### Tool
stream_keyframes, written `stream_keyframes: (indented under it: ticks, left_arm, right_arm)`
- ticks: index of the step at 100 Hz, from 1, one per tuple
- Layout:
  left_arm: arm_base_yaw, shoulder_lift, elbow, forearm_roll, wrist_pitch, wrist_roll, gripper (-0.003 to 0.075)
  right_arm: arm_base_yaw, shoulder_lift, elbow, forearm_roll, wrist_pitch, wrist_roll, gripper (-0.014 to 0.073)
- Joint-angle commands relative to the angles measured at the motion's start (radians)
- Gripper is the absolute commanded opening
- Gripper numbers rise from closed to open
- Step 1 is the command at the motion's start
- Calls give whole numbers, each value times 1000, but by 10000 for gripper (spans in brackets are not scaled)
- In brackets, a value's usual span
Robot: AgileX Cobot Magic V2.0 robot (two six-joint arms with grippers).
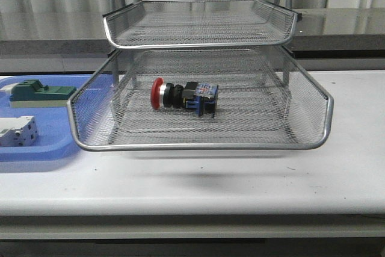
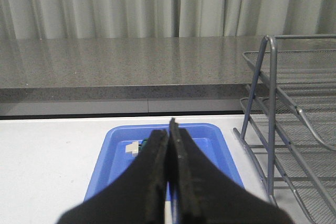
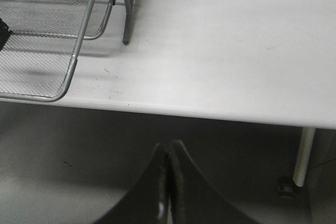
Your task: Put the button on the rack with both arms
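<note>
The button [image 1: 182, 96], with red cap, black body and blue rear block, lies on its side in the lower tier of the silver wire rack [image 1: 201, 145]. Neither arm shows in the front view. My left gripper [image 2: 170, 129] is shut and empty, hovering over the blue tray with the rack's frame [image 2: 270, 114] off to one side. My right gripper [image 3: 169, 148] is shut with nothing in it, held off the table's front edge; a corner of the rack [image 3: 68, 77] shows in its view. The button shows only in part, at the left edge of the right wrist view.
A flat blue plastic tray [image 1: 36, 148] lies left of the rack, holding a green block [image 1: 39, 93] and a white block [image 1: 17, 132]. A grey counter and curtains stand behind the table. A table leg [image 3: 303, 156] shows in the right wrist view.
</note>
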Motion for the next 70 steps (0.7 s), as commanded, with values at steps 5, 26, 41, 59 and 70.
stream_keyframes:
  ticks: [5,26,41,59,70]
  left_arm:
    - [3,1,-30,-7,-72,-8,-20]
    - [3,1,-30,-7,-72,-8,-20]
    - [3,1,-30,-7,-72,-8,-20]
    - [3,1,-30,-7,-72,-8,-20]
    - [3,1,-30,-7,-72,-8,-20]
  right_arm:
    - [0,12,-32,42,-152,-11,-70]
    - [0,127,-32,184,-276,-187,-70]
    - [0,286,-35,387,-292,-449,-70]
    - [15,463,-35,651,-290,-791,-69]
    - [63,557,-35,753,-283,-1015,-69]
